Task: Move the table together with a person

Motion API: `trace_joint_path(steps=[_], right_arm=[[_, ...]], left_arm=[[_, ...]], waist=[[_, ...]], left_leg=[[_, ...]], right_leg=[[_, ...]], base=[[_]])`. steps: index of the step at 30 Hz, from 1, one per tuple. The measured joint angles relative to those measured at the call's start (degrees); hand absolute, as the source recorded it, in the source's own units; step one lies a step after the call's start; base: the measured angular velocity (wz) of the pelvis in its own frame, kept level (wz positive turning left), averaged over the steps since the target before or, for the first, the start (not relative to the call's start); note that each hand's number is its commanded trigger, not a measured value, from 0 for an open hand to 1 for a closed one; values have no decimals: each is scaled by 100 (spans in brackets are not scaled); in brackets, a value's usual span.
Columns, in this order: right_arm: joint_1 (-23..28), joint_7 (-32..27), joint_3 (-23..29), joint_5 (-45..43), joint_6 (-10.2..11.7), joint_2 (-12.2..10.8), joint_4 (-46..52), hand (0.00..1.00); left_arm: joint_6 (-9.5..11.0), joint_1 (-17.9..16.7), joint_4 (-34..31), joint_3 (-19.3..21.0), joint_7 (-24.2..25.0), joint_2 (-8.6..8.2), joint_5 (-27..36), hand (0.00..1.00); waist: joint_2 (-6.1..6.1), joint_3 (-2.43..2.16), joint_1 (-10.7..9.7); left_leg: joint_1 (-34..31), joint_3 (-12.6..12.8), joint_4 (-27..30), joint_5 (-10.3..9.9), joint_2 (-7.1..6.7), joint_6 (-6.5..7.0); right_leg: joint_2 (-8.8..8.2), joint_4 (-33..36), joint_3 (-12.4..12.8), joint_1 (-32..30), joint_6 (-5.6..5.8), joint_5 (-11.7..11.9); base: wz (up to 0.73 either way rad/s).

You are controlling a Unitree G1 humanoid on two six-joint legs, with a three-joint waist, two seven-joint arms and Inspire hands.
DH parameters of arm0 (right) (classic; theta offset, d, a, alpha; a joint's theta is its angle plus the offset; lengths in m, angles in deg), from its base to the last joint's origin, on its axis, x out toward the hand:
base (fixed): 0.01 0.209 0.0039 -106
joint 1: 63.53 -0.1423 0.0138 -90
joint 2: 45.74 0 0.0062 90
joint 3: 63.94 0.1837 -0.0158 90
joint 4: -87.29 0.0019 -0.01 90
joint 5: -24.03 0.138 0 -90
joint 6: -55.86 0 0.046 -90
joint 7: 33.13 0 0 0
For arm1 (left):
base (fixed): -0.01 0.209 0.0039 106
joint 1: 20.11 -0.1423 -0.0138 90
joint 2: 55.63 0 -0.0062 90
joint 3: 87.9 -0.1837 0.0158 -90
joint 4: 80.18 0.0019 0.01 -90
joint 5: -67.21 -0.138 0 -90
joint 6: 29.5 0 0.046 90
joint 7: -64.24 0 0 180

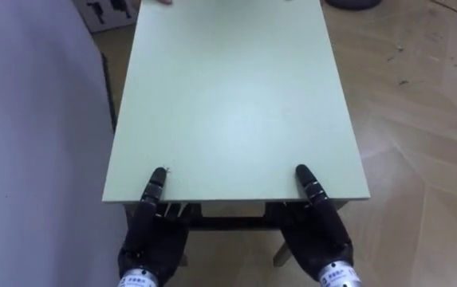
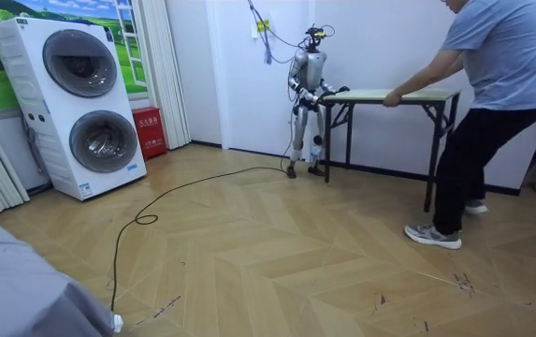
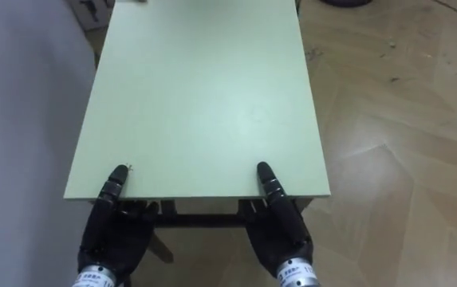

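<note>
A pale green table (image 1: 228,96) (image 3: 200,96) reaches away from me over the wooden floor. My left hand (image 1: 150,231) (image 3: 104,231) grips its near edge at the left, thumb on top and palm beneath. At the right of that edge my right hand (image 1: 320,231) (image 3: 280,235) clamps it the same way. In the room view I stand upright by the white wall at one end of the table (image 2: 380,94). A person (image 2: 492,56) leans over the other end, one hand (image 2: 392,97) on the tabletop's long edge.
A white wall (image 1: 29,143) runs close along the table's left side. Wooden floor (image 1: 419,119) lies open to the right. Stacked washing machines (image 2: 85,94) and a red box (image 2: 146,131) stand at the room view's left. A black cable (image 2: 155,206) trails across the floor.
</note>
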Motion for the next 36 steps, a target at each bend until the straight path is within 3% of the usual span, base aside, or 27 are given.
trace_joint_path(steps=[1, 3, 4, 5, 6, 10, 12, 16, 23, 36], right_arm=[[23, -2, 7, -3, 0, 7, -4, 100], [94, -1, -7, 22, -23, -26, -4, 100], [108, -1, -7, 26, -24, -45, -15, 100], [111, -2, -7, 29, -25, -70, -63, 100], [148, -11, 2, 28, -26, -64, -95, 100], [89, -84, -7, 26, -98, -72, -62, 100], [24, -121, -71, 30, -101, -85, -57, 100], [25, -124, -95, 32, -99, -90, -59, 100], [24, -124, -101, 18, -210, -106, -59, 100], [88, -124, -100, 22, -344, -151, -97, 100]], left_arm=[[7, 0, 7, -3, 0, -3, -3, 100], [11, -2, 17, -3, -3, 39, -1, 100], [12, -1, 33, -5, -3, 45, -1, 100], [6, 1, 72, -6, -8, 51, -2, 100], [-12, -3, 125, 4, -10, 70, -2, 100], [-2, -10, 94, 82, -9, 101, -6, 100], [66, 8, 95, 88, -10, 72, -23, 100], [83, 24, 105, 120, -27, 66, -59, 100], [-58, 24, 116, 281, -28, 49, -127, 100], [-146, 27, 239, 402, -29, 18, -248, 100]], waist=[[-7, -3, -33], [-21, 1, -135], [-44, -3, -180], [-76, 12, -273], [-87, -6, -321], [-93, -10, -78], [-126, -29, -82], [-148, -20, -85], [-154, -15, -73], [-152, -14, -50]], left_leg=[[3, -145, -3, -1, -37, 11], [12, -490, -36, 5, -113, 34], [22, -549, -30, 17, -155, 43], [81, -728, -29, 40, -267, 60], [153, -871, -65, 45, -354, 54], [189, -935, -171, 59, -352, 54], [213, -960, -224, 70, -360, 75], [364, -954, -361, 71, -373, 80], [495, -945, -533, 61, -404, 94], [561, -903, -595, -4, -435, 195]], right_leg=[[45, 55, 201, -83, -39, -51], [308, -343, 787, -458, -113, -137], [336, -505, 897, -485, -118, -87], [402, -693, 1128, -566, -57, 287], [458, -764, 1216, -494, -79, 355], [518, -1104, 1166, -291, -70, 449], [570, -1315, 1219, -159, -59, 528], [608, -1600, 1393, 92, -50, 606], [625, -1756, 1661, 249, -46, 628], [574, -1754, 1671, 271, -42, 626]], base=[[76], [85], [98], [98], [81], [16], [24], [22], [10], [1]])
